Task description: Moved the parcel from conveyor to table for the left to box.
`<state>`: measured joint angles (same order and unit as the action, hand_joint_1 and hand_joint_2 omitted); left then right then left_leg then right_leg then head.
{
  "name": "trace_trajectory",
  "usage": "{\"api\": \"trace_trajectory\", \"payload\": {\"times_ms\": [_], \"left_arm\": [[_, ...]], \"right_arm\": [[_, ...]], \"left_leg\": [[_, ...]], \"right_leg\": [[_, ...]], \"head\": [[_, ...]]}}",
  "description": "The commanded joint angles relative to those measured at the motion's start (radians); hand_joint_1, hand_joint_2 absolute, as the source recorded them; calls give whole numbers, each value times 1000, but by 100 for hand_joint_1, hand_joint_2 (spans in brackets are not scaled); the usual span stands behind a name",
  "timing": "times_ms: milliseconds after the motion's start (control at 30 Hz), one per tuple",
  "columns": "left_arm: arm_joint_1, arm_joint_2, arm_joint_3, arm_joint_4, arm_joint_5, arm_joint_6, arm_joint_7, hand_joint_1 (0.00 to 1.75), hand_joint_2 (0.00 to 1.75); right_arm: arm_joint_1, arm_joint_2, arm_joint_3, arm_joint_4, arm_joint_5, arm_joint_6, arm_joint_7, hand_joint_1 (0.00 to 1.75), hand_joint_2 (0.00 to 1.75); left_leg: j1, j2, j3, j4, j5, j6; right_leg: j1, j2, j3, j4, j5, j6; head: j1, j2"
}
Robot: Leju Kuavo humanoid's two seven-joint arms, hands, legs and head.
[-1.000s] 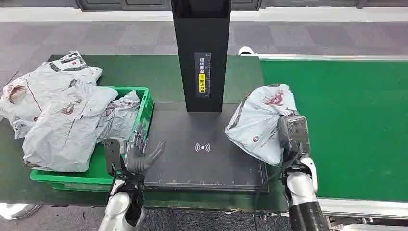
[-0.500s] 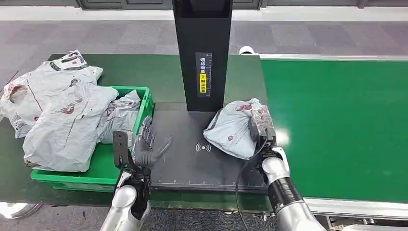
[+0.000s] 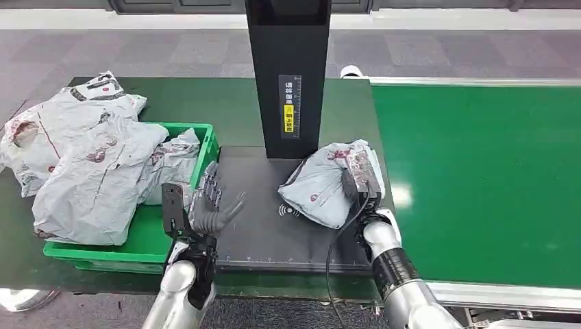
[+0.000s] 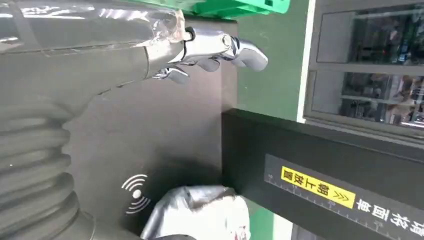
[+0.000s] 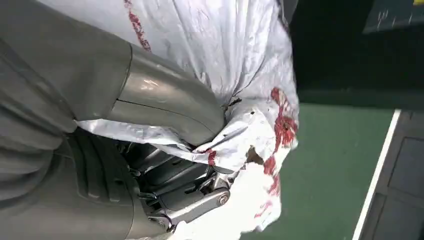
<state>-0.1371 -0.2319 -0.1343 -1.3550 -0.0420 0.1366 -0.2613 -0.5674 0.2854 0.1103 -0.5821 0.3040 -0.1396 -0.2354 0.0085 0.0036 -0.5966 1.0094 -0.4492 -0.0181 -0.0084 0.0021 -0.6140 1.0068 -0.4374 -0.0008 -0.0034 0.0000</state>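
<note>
step: set parcel (image 3: 322, 186) on black pad (image 3: 267, 236) | right hand (image 3: 362, 175) grasps parcel, left hand (image 3: 209, 207) released, waiting | advice: lower flat near centre, then let go

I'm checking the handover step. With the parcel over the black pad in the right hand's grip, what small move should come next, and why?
Probably lower and let go: the right hand grips the parcel, which sits over the black scanner pad beside the black post. The left hand waits open nearby, by the green crate, so freeing the parcel lets it take over.
</note>
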Motion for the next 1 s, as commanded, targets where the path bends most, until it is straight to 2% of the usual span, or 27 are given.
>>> {"api": "trace_trajectory", "payload": {"times_ms": [33, 67, 100, 133, 167, 200, 533, 667, 833, 1000], "left_arm": [[-81, 17, -39, 94, -9, -6, -20, 0, 175], [-79, 16, -38, 89, -11, -6, -25, 0, 175], [-65, 12, -28, 73, -16, 8, -47, 0, 175], [-53, 10, -22, 59, -19, 9, -51, 0, 175], [-43, 9, -16, 48, -22, 6, -54, 0, 175], [-40, 6, -12, 46, -25, 2, -58, 0, 175], [-4, -3, 21, 17, -39, -10, -63, 0, 175], [21, -2, 35, -13, -45, -8, -63, 0, 175], [78, -5, 76, -70, -56, -7, -61, 0, 175], [85, -7, 81, -75, -57, -8, -61, 0, 175]], "right_arm": [[37, 39, 189, -109, -119, 195, -30, 175, 175], [56, 37, 215, -166, -141, 216, -22, 175, 175], [84, 31, 264, -274, -179, 287, -57, 175, 175], [109, 23, 299, -364, -204, 287, -15, 19, 175], [125, 9, 336, -436, -252, 296, 18, 0, 175], [125, -8, 367, -469, -302, 336, 22, 0, 175], [102, -32, 432, -429, -391, 360, -3, 0, 175], [117, -50, 418, -462, -379, 337, -3, 0, 175], [187, -90, 342, -592, -337, 270, 8, 0, 175], [200, -96, 324, -612, -328, 263, 11, 0, 175]], "left_leg": [[0, 0, 1, -1, 0, 0], [0, -1, 3, -1, 0, 0], [1, 0, 4, -2, 0, 0], [0, 0, 2, -1, 0, 0], [1, 0, 2, -1, -1, 0], [0, 0, 1, 0, -1, 0], [0, 1, 1, -1, 0, 0], [-1, 0, 2, -1, 0, 0], [0, -1, 4, -3, -1, 1], [-1, -2, 3, -2, -1, 1]], "right_leg": [[0, 0, 1, 0, 0, 0], [0, -1, 3, -1, -1, 0], [0, -1, 4, -2, 0, 0], [0, -1, 1, -1, -1, 0], [0, -1, 2, -1, -1, 0], [0, 0, 0, 0, -1, 0], [0, 0, 1, -1, -1, 0], [0, 0, 2, -1, -1, 0], [1, -1, 5, -3, -2, 0], [1, -2, 4, -2, -2, 0]], "head": [[0, 0], [0, 0], [0, 0], [0, 0], [0, 0], [0, 0], [0, 0], [0, 0], [0, 0], [0, 0]]}}
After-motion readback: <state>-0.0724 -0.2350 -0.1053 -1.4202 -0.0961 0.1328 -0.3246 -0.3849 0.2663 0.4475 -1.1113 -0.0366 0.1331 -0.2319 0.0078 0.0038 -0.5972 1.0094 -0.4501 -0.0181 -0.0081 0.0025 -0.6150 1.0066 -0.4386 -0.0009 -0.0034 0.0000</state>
